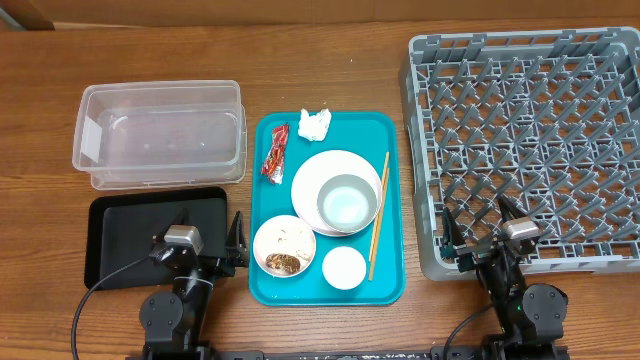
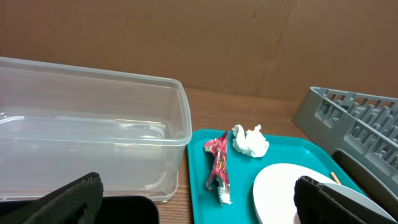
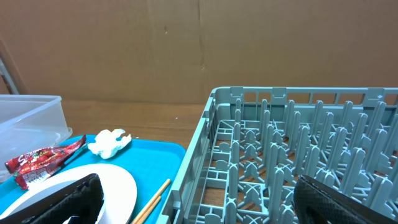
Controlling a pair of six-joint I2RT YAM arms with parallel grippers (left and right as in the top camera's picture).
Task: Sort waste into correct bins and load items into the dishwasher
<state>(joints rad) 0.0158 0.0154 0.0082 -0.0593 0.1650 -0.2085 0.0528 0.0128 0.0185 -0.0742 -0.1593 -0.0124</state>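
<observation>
I have both sets of jaws spread wide, gripping nothing: the left gripper (image 2: 198,193) hangs over the right end of the black tray (image 1: 130,235) at near left, and the right gripper (image 3: 198,186) is at the near edge of the rack (image 1: 530,130). The wrapper (image 1: 275,152) and tissue (image 1: 315,123) lie at the far end of the teal tray (image 1: 390,130) (plate (image 1: 310,175), bowls (image 1: 348,203), cup (image 1: 344,267) and chopsticks (image 1: 379,215) share it). The clear tub (image 1: 160,135) sits far left.

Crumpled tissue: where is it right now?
Overhead view: the crumpled tissue lies at the teal tray's far edge, right of the red wrapper and just beyond the plate.
</observation>
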